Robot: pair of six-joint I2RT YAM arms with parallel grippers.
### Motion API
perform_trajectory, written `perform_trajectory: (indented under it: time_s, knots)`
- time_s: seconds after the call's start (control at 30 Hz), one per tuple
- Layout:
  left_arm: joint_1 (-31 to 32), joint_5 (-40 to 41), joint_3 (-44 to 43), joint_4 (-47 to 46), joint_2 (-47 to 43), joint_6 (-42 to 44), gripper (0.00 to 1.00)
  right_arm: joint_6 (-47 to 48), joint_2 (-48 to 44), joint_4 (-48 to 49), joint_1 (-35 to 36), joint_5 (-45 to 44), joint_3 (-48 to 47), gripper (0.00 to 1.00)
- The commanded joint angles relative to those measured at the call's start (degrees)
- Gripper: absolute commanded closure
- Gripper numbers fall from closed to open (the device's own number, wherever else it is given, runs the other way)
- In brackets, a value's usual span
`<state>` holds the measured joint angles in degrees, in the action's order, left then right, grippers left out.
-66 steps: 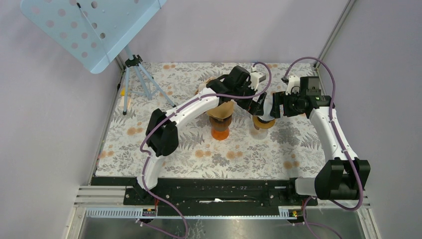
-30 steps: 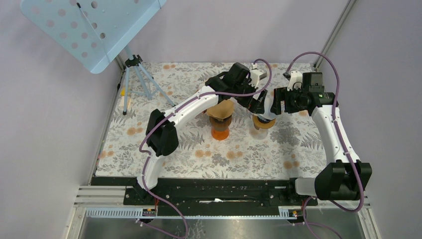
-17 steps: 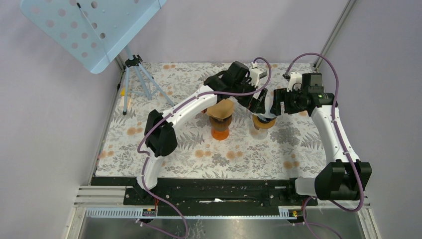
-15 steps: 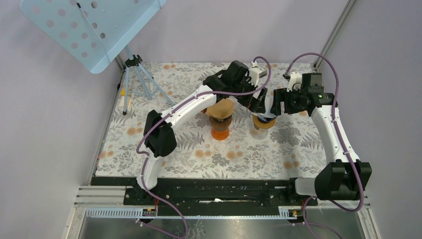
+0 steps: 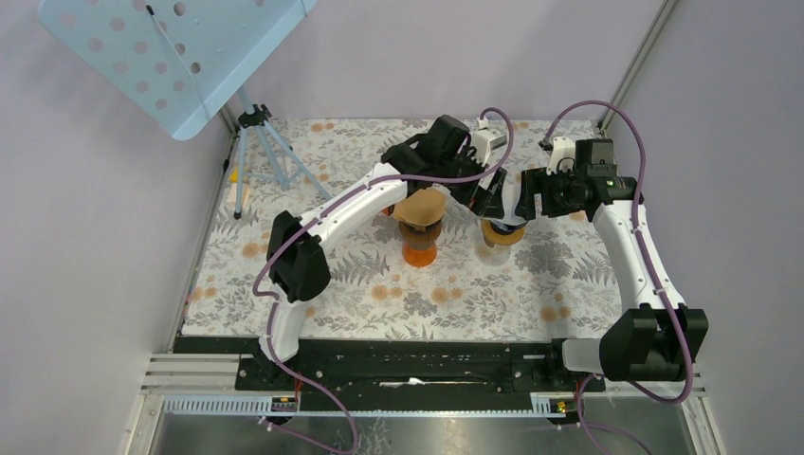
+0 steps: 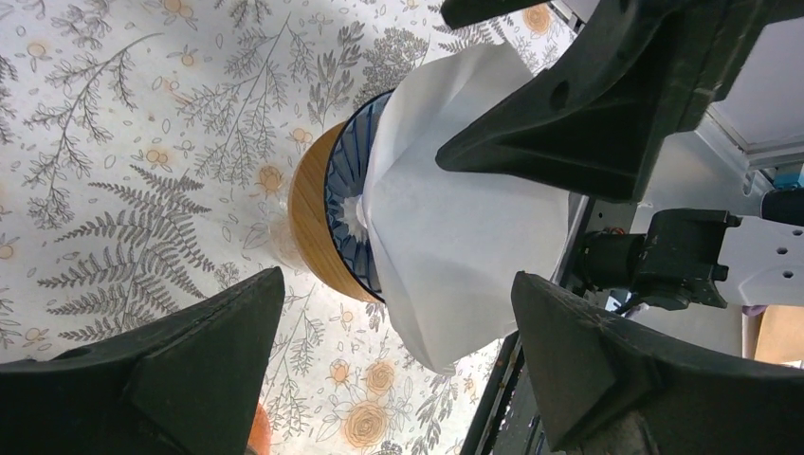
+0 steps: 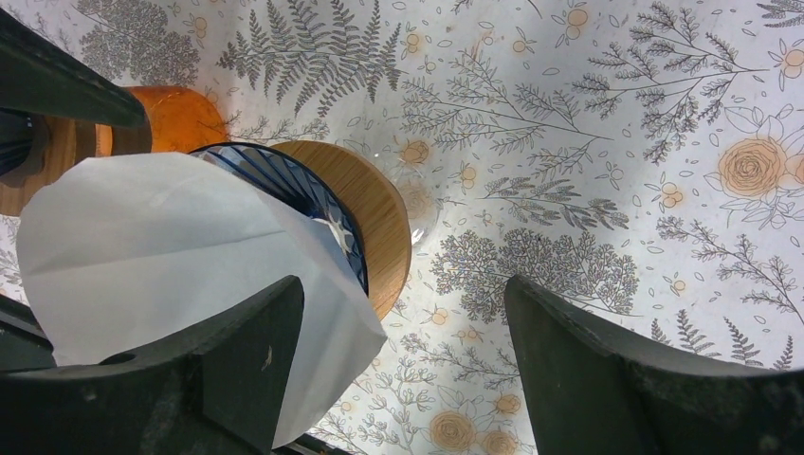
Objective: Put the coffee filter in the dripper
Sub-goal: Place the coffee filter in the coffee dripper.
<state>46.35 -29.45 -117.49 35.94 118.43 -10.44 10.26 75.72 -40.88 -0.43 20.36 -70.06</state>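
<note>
The white filter (image 6: 455, 218) sits in the blue dripper (image 6: 343, 204). Its upper edge stands well above the rim and leans to one side, so it looks dropped in rather than pressed against the ribs. The left gripper (image 6: 396, 284) and right gripper (image 7: 403, 284) hover close over it, jaws spread wide and gripping nothing, probably placed to nudge the paper down. Count: two filters, two drippers, two wooden collars (image 7: 379, 218), one orange vessel (image 5: 419, 248), two grippers.

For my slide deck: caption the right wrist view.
White coffee filter sticking out of blue dripper, right end effector open.
</note>
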Motion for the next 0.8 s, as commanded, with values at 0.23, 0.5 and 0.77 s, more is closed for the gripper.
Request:
perform_trajectory:
  time_s: [0.23,0.5,0.77]
  knots:
    - [-0.37,-2.13,3.77,-2.61,-1.73,1.04,0.01,0.11,0.73,0.36,0.12,-1.38,-0.30,0.16]
    - [-0.30,-2.07,2.51,-2.68,0.28,0.82,0.01,1.11,0.49,0.98,0.10,-2.85,0.89,0.16]
    - [-0.33,-1.82,0.66,-2.59,0.31,0.35,0.01,0.20,-0.09,-0.16,0.12,-0.54,-1.42,0.16]
